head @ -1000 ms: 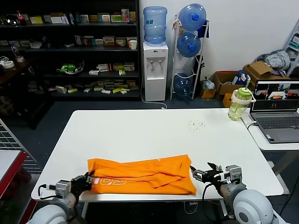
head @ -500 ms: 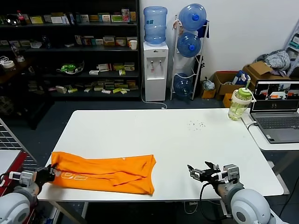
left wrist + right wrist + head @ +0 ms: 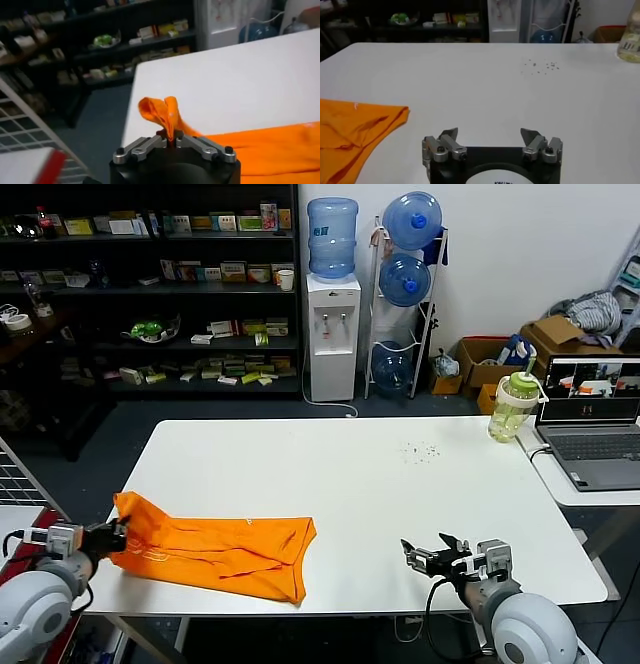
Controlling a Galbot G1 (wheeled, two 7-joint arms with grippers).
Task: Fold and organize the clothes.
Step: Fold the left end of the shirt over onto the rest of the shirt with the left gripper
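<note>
- The orange T-shirt (image 3: pixel 215 549) lies folded into a long band on the near-left part of the white table (image 3: pixel 360 484), its length running along the front edge. Its left end reaches the table's left edge; its right end stops short of the table's middle.
- Faint pale marks show on the band near its left end, probably lettering, though they are too small to read from the head view.
- The left gripper (image 3: pixel 172 142) sits at the table's left edge with its fingers clenched on a bunched tip of the shirt's left end, which pokes up between them in a small orange curl.
- The right gripper (image 3: pixel 491 137) rests low over the near-right part of the table, jaws spread wide and holding nothing, well apart from the shirt's right end.
- On the far right corner stands a pale green bottle (image 3: pixel 512 406), and beside it, on a neighbouring surface, an open laptop (image 3: pixel 592 419).
</note>
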